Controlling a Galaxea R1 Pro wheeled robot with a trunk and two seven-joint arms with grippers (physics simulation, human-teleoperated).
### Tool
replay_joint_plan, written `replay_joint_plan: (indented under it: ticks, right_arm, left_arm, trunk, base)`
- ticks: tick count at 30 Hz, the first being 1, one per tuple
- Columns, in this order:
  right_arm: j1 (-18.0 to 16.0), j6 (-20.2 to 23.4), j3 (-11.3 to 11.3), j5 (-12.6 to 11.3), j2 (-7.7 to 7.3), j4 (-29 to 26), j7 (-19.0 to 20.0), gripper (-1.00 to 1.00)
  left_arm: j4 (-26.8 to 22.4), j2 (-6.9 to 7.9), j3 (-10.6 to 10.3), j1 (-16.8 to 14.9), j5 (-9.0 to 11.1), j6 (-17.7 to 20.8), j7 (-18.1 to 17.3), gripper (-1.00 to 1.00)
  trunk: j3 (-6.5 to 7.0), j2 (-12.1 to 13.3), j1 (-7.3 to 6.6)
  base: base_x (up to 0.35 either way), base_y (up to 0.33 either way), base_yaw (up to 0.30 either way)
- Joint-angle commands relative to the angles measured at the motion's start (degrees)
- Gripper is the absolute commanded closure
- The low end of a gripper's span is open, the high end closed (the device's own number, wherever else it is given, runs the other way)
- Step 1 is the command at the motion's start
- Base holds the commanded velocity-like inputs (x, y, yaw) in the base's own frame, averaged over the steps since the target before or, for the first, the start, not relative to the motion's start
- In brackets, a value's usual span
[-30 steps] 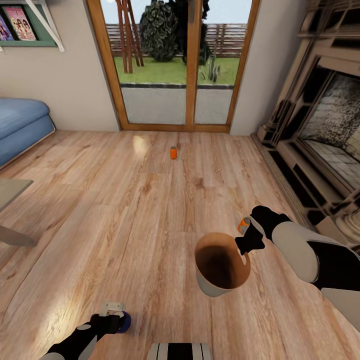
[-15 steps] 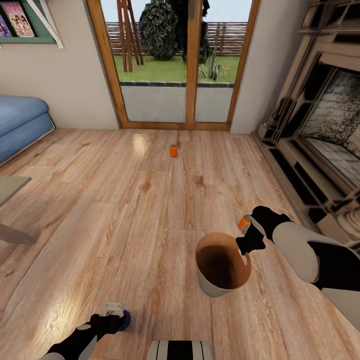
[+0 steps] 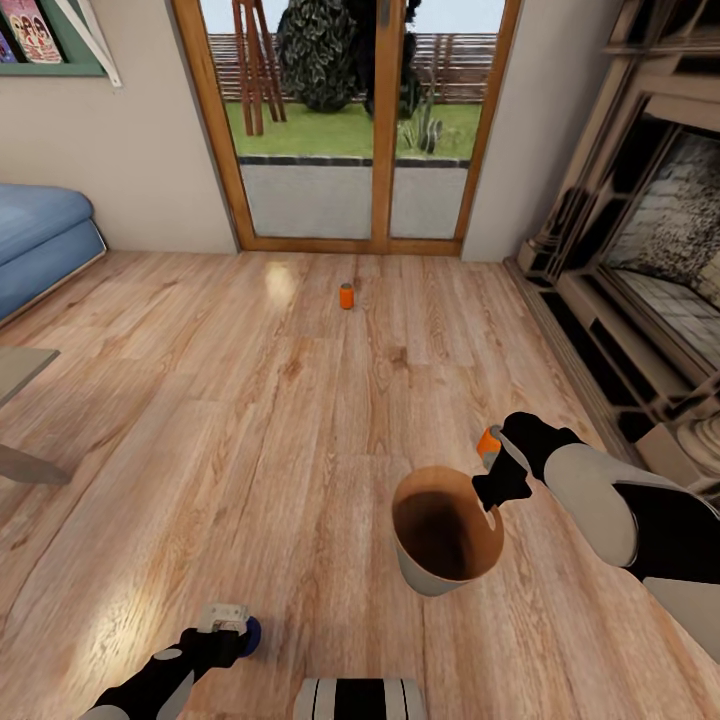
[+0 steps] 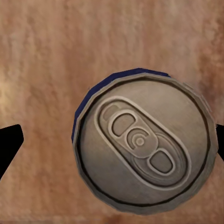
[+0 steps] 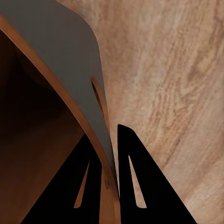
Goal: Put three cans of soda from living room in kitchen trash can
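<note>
My right gripper is shut on the rim of the trash can, a grey bucket with a brown inside, which hangs tilted over the wood floor. The right wrist view shows its fingers pinching the can's wall beside the slot handle. One orange soda can stands on the floor just behind that gripper. A second orange can stands far off near the glass doors. The dark blue can stands upright at my left gripper, which is open. Its fingers straddle the can's silvery top.
Wood-framed glass doors close the far wall. The blue sofa is at the left, with a low table's corner below it. The fireplace surround runs along the right. Open wood floor lies between.
The whole picture has shifted a little, so the camera moved. Both arms, the trash can and the blue can keep their places relative to me.
</note>
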Motion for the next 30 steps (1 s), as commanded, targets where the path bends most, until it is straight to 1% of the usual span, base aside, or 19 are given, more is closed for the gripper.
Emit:
replay_joint_plan:
  ticks: [1,7,8,14,20,25,30]
  right_arm:
    - [-0.01,0.22,-0.84,-1.24,0.00,0.02,0.19,1.00]
    - [-0.01,0.22,-0.84,-1.24,0.07,0.04,0.19,1.00]
    - [-0.01,0.22,-0.84,-1.24,0.11,0.04,0.19,1.00]
    - [-0.01,0.22,-0.84,-1.24,0.30,0.06,0.19,1.00]
    - [-0.01,0.22,-0.84,-1.24,0.29,0.05,0.19,1.00]
    - [-0.01,0.22,-0.78,-1.24,0.33,0.03,0.19,1.00]
    - [0.00,0.22,-0.70,-1.24,0.21,0.03,0.19,1.00]
  left_arm:
    - [0.00,0.00,0.00,0.00,0.01,-0.03,0.00,-1.00]
    - [0.00,0.00,-0.02,0.00,0.02,-0.11,-0.03,-1.00]
    - [-0.05,0.00,-0.04,0.00,0.00,-0.15,-0.07,1.00]
    - [-0.08,0.00,-0.05,0.00,-0.07,-1.07,-0.15,1.00]
    - [-0.09,0.00,0.00,0.00,-0.13,-1.08,-0.08,1.00]
    - [0.04,0.00,0.00,0.00,-0.33,-0.54,-0.03,1.00]
    - [0.08,0.00,0.08,0.00,-0.33,-0.37,-0.02,1.00]
  trunk:
    - [0.00,0.00,0.00]
    - [0.00,0.00,0.00]
    - [0.00,0.00,0.00]
    - [0.00,0.00,0.00]
    - [0.00,0.00,0.00]
    - [1.11,0.06,-0.13]
    - [2.01,2.07,-1.23]
  base:
    - [0.000,0.000,0.000]
    - [0.000,0.000,0.000]
    - [0.000,0.000,0.000]
    - [0.000,0.000,0.000]
    - [0.000,0.000,0.000]
    - [0.000,0.000,0.000]
    - [0.000,0.000,0.000]
